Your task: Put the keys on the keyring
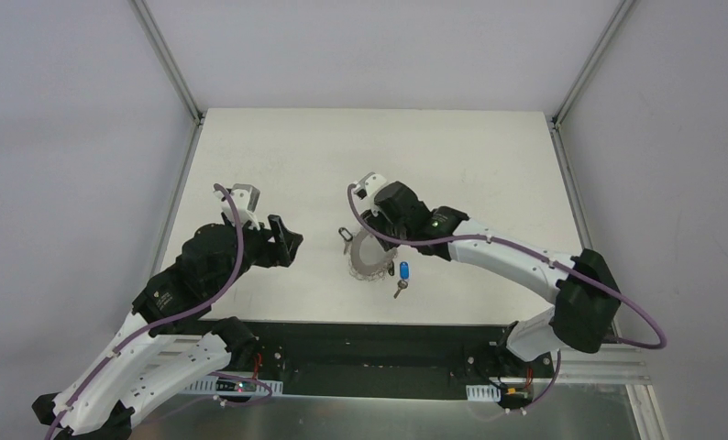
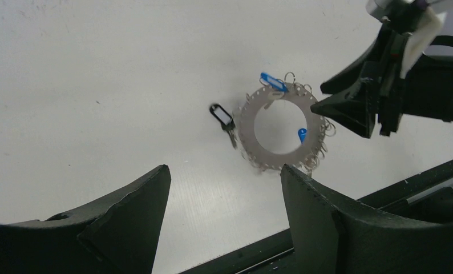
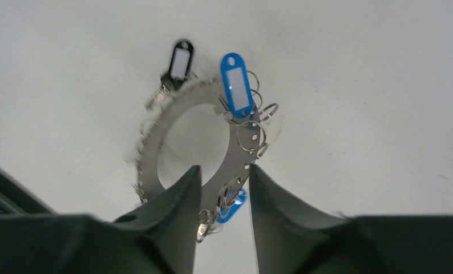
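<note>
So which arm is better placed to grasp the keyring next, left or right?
Probably right. The right gripper hangs open just above the keyring, its band framed between the jaws. The left gripper, also open, stands apart to the side.

Keyring (image 2: 248, 123) is plain shiny silver, wire loops included. The black key (image 3: 178, 60) has a white label on its cap, and the blue key (image 3: 236, 83) is bright blue with a white label too. A second blue key (image 3: 234, 205) is the same shade. Counter (image 1: 342, 156) is flat off-white, no pattern. Left end effector (image 2: 225, 171) and right end effector (image 3: 224, 168) are both matte black. Arms (image 1: 507, 255) are white and black, cables (image 1: 240, 234) purple.
</note>
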Tool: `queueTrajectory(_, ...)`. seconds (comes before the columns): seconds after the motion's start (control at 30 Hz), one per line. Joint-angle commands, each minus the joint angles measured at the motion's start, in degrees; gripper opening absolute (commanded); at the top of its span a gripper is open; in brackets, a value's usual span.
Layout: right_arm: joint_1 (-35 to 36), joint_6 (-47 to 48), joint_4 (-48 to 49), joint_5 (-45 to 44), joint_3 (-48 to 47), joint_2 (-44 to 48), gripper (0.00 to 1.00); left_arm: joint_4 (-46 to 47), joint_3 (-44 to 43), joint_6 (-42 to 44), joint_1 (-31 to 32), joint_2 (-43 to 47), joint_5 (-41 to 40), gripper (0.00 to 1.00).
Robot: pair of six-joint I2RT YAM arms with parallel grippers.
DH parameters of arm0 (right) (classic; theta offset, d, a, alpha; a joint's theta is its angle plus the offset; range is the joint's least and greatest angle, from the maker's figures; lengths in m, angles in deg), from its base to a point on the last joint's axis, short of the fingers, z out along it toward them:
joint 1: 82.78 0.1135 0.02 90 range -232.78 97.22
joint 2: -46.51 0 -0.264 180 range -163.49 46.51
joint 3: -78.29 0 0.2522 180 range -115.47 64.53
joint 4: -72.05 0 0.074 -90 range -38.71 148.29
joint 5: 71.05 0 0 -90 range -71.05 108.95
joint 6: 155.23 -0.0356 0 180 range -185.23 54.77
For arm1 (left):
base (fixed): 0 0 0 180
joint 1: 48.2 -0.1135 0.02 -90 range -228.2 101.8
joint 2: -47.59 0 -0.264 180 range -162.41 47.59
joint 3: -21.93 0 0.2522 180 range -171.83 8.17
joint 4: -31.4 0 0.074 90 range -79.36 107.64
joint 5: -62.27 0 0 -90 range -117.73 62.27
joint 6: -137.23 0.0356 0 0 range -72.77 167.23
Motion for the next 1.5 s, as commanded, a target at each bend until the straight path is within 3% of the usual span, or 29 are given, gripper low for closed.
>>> queueTrajectory(0.0, -0.36, -2.5, 0.23, -4.35, -0.07, -2.83, 0.53, 0.26, -0.39, 1.36, -0.14, -0.38, -1.16, 0.71)
queueTrajectory(0.17, -0.34, -4.41, 2.04, -2.52, -0.34, -1.93, 0.58, 0.43, -0.41, 1.82, -0.12, -0.8, -1.36, 0.71)
queueTrajectory(0.33, -0.74, -5.43, 3.74, -6.7, -2.94, -3.83, 0.61, 0.92, 0.19, 1.89, -0.1, -0.92, -1.7, 0.72)
queueTrajectory(0.53, -6.5, -12.98, 6.32, -5.38, -9.05, -9.24, 0.62, 1.7, 0.85, 1.96, -0.1, -1.24, -1.63, 0.72)
queueTrajectory(0.83, -11.28, -17.9, 8.58, -3.99, -18.66, -21.38, 0.47, 2.7, 2.13, 1.47, -0.1, -1.79, -1.93, 0.72)
queueTrajectory(1.3, -14.83, -14.4, 7.93, -2.39, -25.99, -33.32, 0.44, 4.75, 3.44, 1.64, -0.1, -4.28, -1.2, 0.72)
queueTrajectory(1.47, -15.16, -18.51, 8.8, -1.98, -28.55, -35.36, 0.45, 4.93, 3.21, 1.78, -0.1, -5.08, -0.92, 0.72)
